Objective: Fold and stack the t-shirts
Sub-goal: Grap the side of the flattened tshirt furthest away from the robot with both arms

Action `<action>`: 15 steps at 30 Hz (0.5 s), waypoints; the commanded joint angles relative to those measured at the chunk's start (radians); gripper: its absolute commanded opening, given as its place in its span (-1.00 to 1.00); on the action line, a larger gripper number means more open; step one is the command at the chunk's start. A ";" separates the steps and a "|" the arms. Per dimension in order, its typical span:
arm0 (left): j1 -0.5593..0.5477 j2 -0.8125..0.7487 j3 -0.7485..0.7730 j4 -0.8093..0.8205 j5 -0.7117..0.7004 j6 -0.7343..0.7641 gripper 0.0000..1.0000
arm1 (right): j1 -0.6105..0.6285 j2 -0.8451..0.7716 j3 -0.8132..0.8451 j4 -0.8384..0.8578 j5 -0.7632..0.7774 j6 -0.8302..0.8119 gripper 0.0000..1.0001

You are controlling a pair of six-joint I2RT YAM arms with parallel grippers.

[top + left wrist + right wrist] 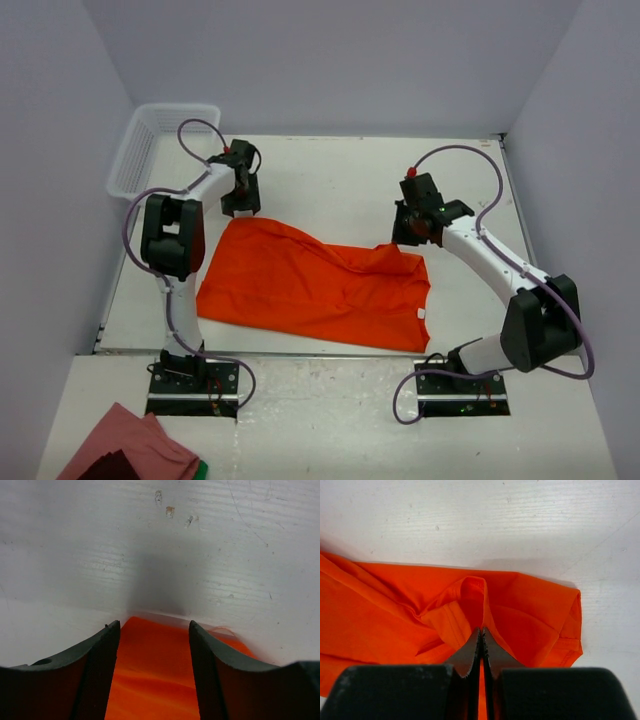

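- Left pincer (240, 204), top view: we log it at the far left corner of the t-shirt (310, 285). The right pincer (412, 232) sits on the far right corner. The shirt lies on the table (340, 170) between the two arms, spread wide but rumpled, with creases running out from the right corner. A white basket (150, 150) stands at the far left, apart from the shirt. A pinkish cloth (125, 450) lies near the left base; we cannot tell what it is.
- Left wrist view: jaws stand well apart. The fingers (95, 670) straddle the shirt's edge (155, 680), and bare table shows beyond. We see nothing clamped.
- Right wrist view: jaws are pressed together on a raised pinch of orange fabric (395, 610), close to a hemmed corner.
- Progress, our judgement: early. One corner is held and the other is only lined up for a grip. We see no tidy folded packet and no stack, so the folds and the stacking are all left to do.
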State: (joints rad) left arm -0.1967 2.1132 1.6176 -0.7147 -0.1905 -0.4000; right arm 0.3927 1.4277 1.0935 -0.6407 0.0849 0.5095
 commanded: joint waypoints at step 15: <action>0.000 -0.021 -0.082 0.015 -0.004 0.010 -0.32 | 0.003 0.007 0.034 0.007 -0.011 -0.014 -1.00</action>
State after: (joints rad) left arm -0.1986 2.1082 1.5661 -0.7067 -0.1928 -0.3996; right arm 0.3927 1.4536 1.0931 -0.6353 0.0826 0.5041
